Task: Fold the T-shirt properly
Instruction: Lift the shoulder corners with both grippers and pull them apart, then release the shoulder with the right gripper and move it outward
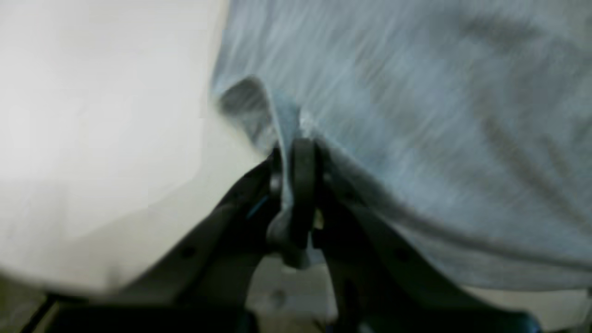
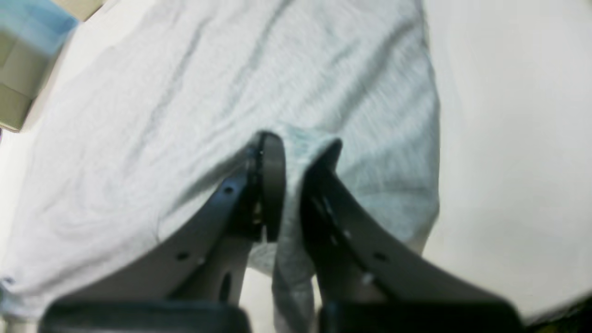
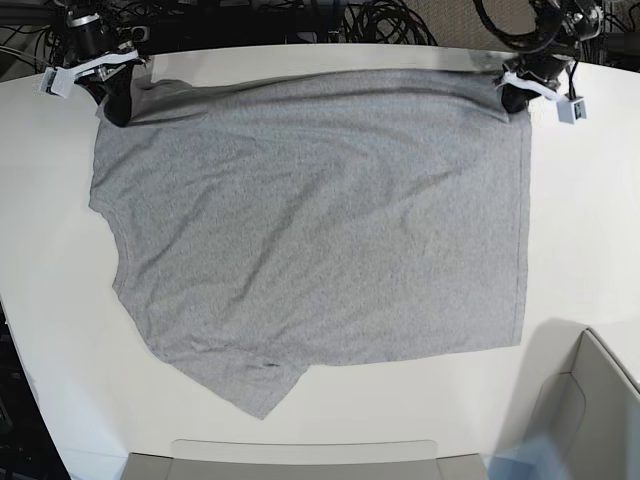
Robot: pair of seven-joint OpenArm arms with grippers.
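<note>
No lettering or label can be read on the T-shirt (image 3: 310,230), which lies spread across the middle of the white table (image 3: 580,220), plain grey side up. At the frame's upper left the right gripper (image 2: 291,162) pinches a corner of cloth; at the upper right the left gripper (image 1: 296,157) is clamped on another. A cardboard box (image 3: 590,410) sits at the lower right, and cables (image 3: 390,20) lie along the top edge.

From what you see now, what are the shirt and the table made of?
The T-shirt looks like soft knitted cotton, heather grey and matte: it wrinkles and drapes where the grippers pinch it. The table looks like a smooth, hard white board, perhaps laminate; its faint sheen suggests so.
</note>
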